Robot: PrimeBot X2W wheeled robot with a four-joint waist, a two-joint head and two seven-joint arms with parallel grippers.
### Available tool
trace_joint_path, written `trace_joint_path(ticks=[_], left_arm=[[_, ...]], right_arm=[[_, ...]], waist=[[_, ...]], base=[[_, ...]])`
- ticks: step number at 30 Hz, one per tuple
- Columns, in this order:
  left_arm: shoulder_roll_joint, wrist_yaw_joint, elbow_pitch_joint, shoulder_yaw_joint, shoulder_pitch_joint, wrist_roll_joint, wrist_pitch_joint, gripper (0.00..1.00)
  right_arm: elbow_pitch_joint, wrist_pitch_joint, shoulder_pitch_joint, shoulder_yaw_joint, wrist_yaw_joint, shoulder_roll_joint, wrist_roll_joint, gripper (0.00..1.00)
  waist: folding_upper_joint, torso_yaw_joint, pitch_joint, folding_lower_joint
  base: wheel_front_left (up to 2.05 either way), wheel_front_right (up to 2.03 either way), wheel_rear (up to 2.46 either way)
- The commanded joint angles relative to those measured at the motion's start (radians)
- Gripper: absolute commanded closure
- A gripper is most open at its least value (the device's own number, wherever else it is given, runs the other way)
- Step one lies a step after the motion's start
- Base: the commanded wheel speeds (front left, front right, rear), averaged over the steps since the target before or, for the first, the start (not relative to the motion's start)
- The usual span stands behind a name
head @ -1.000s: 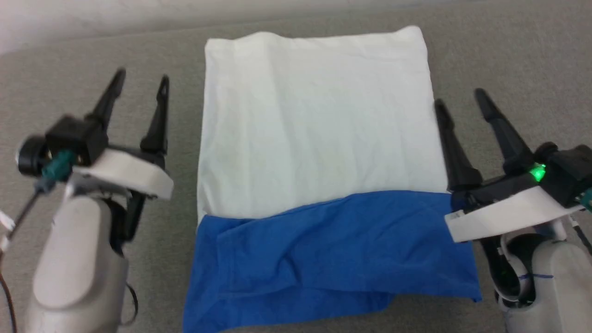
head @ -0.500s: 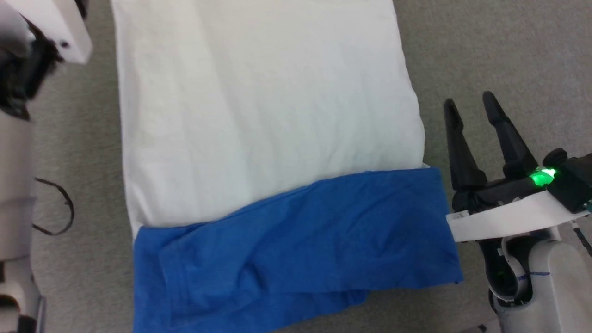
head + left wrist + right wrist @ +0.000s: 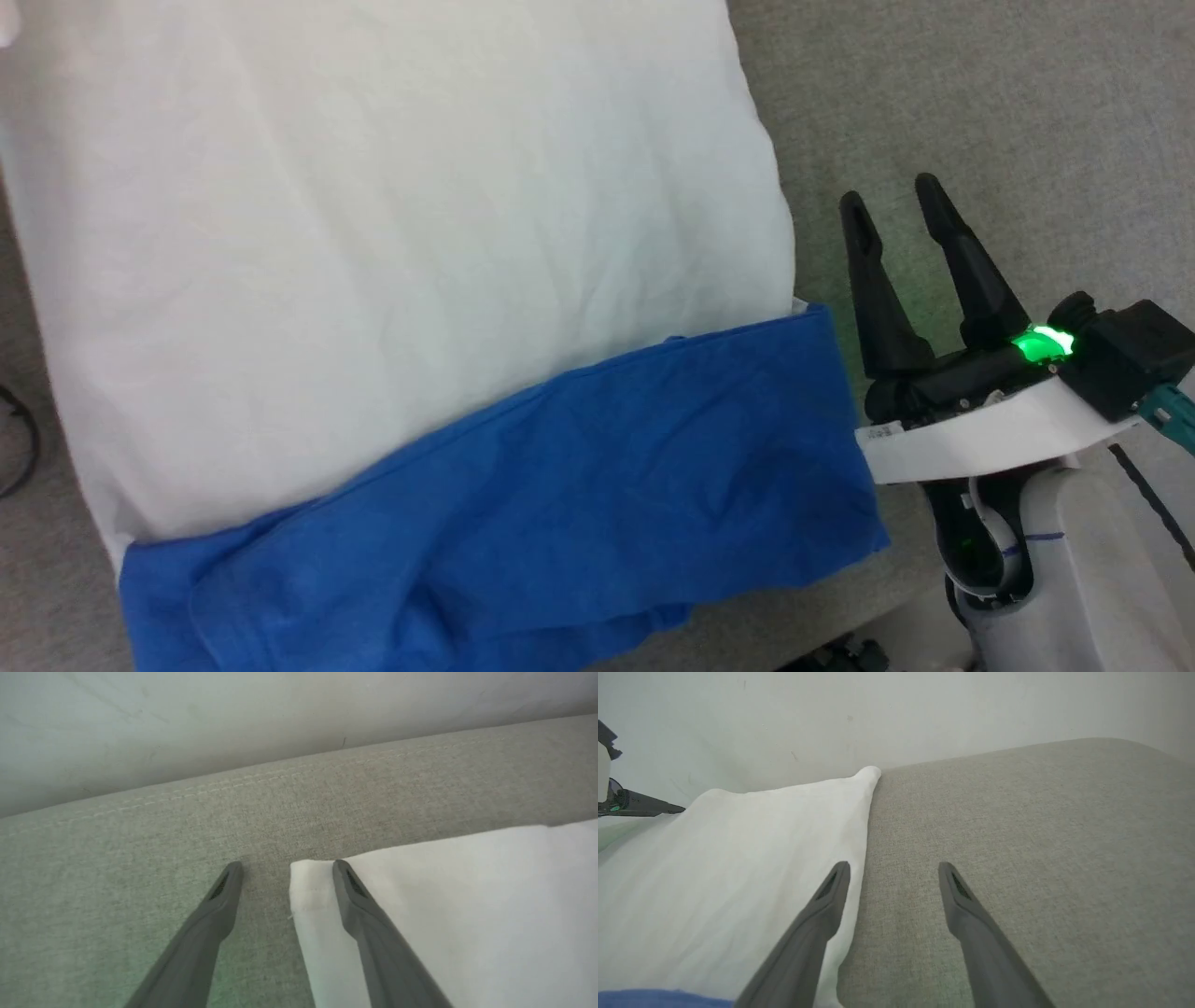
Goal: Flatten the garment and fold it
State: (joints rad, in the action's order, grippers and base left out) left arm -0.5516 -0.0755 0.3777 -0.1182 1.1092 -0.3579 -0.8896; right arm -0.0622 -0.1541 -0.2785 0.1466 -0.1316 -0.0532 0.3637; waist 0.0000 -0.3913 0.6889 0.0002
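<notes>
The shirt lies flat on the grey padded surface, blue sleeves folded across its near end; left tool, fingers spread, straddles its corner by the back edge, right tool spread and empty alongside; final folds judged outstanding.

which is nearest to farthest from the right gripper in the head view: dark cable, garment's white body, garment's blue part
From the right gripper:
1. garment's blue part, beside its base
2. garment's white body, left of its fingers
3. dark cable, far left edge
</notes>
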Motion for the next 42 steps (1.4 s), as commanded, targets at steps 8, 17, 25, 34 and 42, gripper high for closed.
trace_joint_path(ticks=[8,17,25,34,42], left_arm=[[-0.05,-0.065,-0.094,0.002,-0.084,0.01,-0.185,1.0],[-0.047,-0.063,-0.197,0.009,-0.129,-0.018,-0.18,1.0],[-0.035,-0.019,-0.181,-0.016,-0.074,0.03,0.091,1.0],[0.029,0.019,-0.124,-0.065,-0.029,0.02,0.191,1.0],[0.084,0.058,-0.085,-0.109,0.028,0.009,0.249,1.0]], right_arm=[[0.009,-0.009,-0.022,0.011,0.001,0.003,0.015,0.0],[0.004,0.007,-0.051,0.013,0.001,0.003,0.003,0.0],[0.069,0.169,-0.36,0.008,0.001,0.003,-0.07,0.0],[0.443,0.421,-0.758,-0.083,0.001,0.003,-0.038,0.0],[0.798,0.563,-1.013,-0.193,0.001,0.003,-0.122,0.0]], waist=[[0.0,-0.033,0.047,-0.0002],[0.0,-0.023,0.039,-0.0002],[0.0,0.025,0.03,-0.0002],[0.0,0.106,0.052,-0.0002],[0.0,0.17,0.092,-0.0002]], base=[[0.0,0.0,0.0],[0.0,0.0,0.0],[0.0,0.0,0.0],[0.0,0.0,0.0],[0.0,0.0,0.0]])
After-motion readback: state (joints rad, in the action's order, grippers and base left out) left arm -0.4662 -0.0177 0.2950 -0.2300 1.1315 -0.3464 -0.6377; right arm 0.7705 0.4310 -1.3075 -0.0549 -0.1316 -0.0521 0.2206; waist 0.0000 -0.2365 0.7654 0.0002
